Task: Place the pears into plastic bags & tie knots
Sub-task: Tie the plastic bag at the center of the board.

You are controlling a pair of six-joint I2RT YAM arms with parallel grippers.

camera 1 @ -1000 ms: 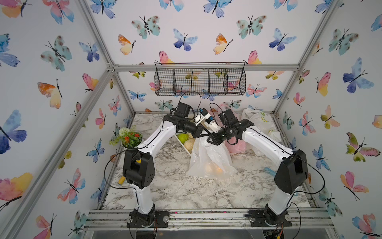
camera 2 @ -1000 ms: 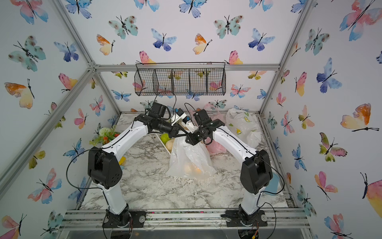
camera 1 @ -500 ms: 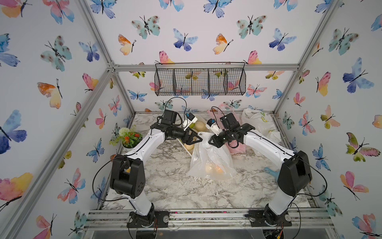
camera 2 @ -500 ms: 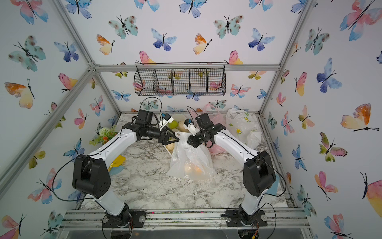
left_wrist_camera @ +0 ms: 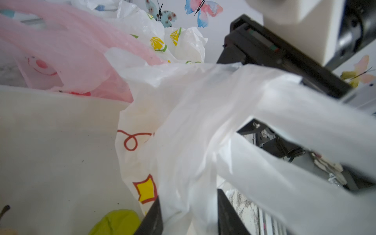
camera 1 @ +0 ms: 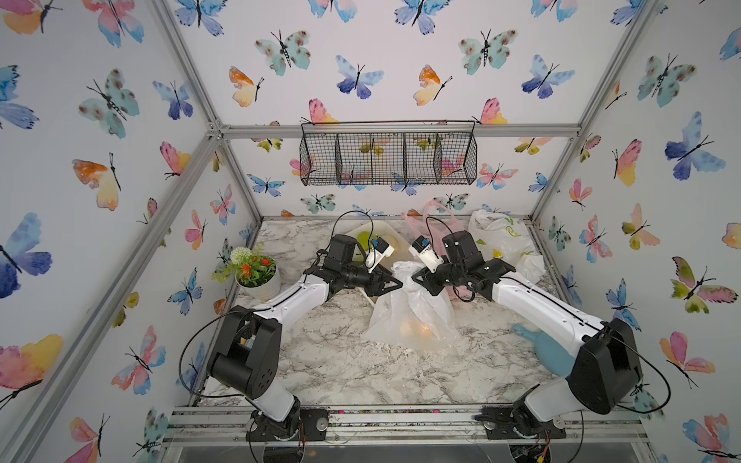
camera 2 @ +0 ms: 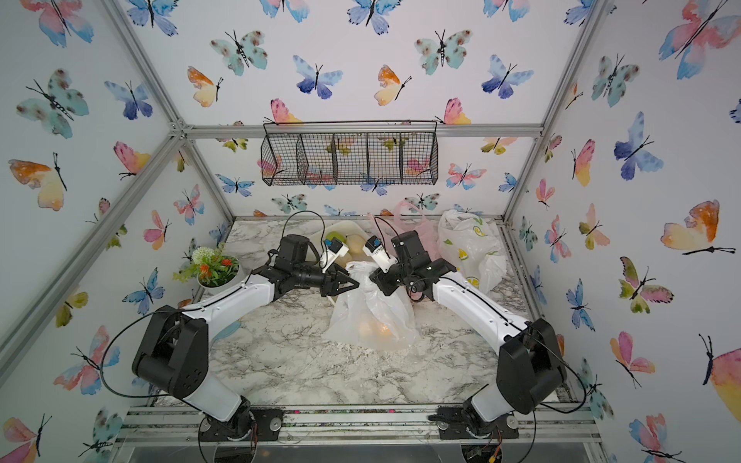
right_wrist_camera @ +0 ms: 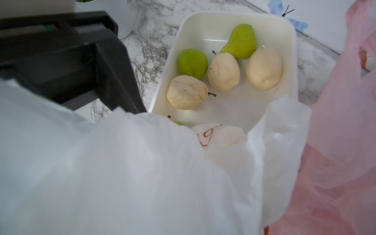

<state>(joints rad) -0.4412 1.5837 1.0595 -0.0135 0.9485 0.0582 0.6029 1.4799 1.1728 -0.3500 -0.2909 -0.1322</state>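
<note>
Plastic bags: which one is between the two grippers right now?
The white bag with red doodles, mid-table between left gripper and right gripper; the pink bag and lemon-print bag sit farther back.

Your doodle-print bag (camera 1: 409, 316) stands at the middle of the worktop (camera 1: 320, 360), pale fruit showing through, handle strips (left_wrist_camera: 305, 122) pulled up. Three green and three cream pears (right_wrist_camera: 223, 71) lie near the far edge. The pink bag (camera 1: 419, 224) and lemon-print bag (camera 1: 501, 240) slump by the far right corner.

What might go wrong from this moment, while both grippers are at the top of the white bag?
The thin white bag is stretched between the left gripper and right gripper; it may tear or slip out. The bag lies against the tray, so pulling might drag the tray.
</note>
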